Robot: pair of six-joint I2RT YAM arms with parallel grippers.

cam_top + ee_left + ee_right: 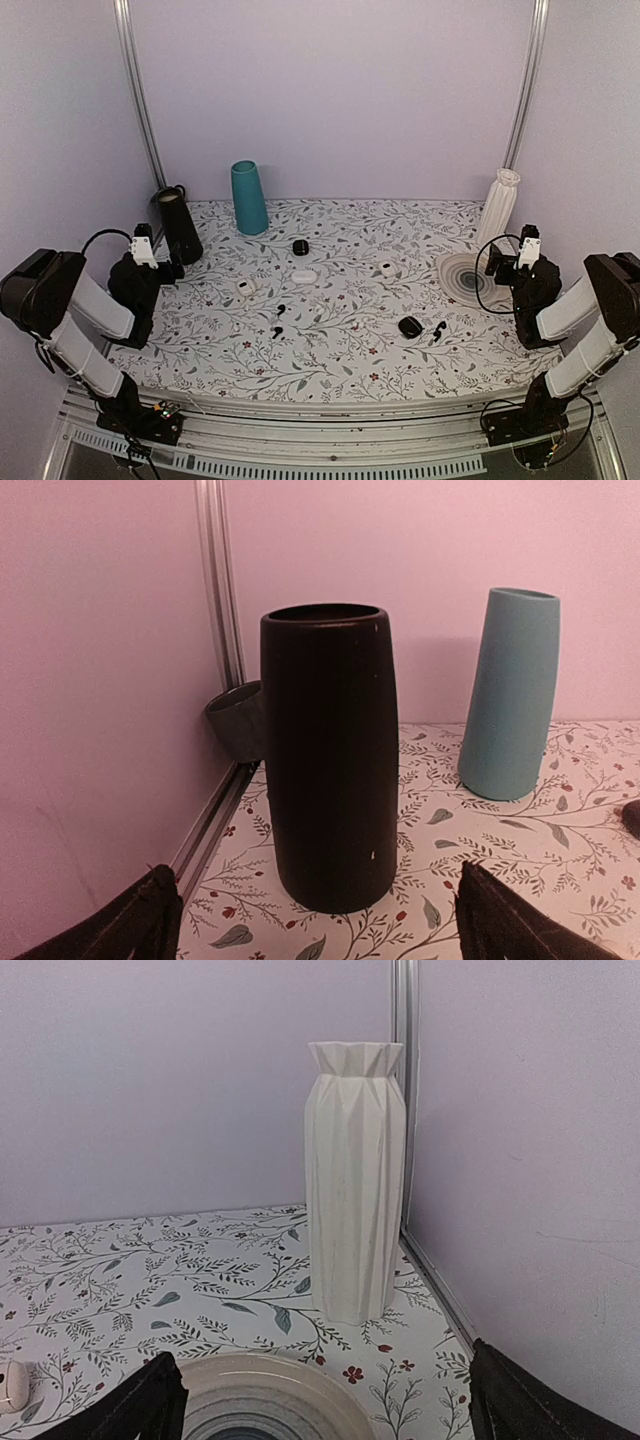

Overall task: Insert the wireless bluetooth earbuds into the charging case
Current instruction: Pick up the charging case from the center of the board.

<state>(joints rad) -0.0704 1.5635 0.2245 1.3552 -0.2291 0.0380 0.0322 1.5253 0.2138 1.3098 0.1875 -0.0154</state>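
Glossy black oval charging case (410,326) sits on a floral-patterned counter (340,362), lilac walls (330,90) around (both arms' jaws spread wide, empty).

- Plain pale lilac walls (330,90) close in the bench at the back and on both sides.
- The bench (340,360) has a white cover printed with grey leafy sprigs and small red flowers.
- A slim metal rail (140,100) climbs each rear corner.
- A metal frame (330,430) edges the near side.
- The light is soft and even.
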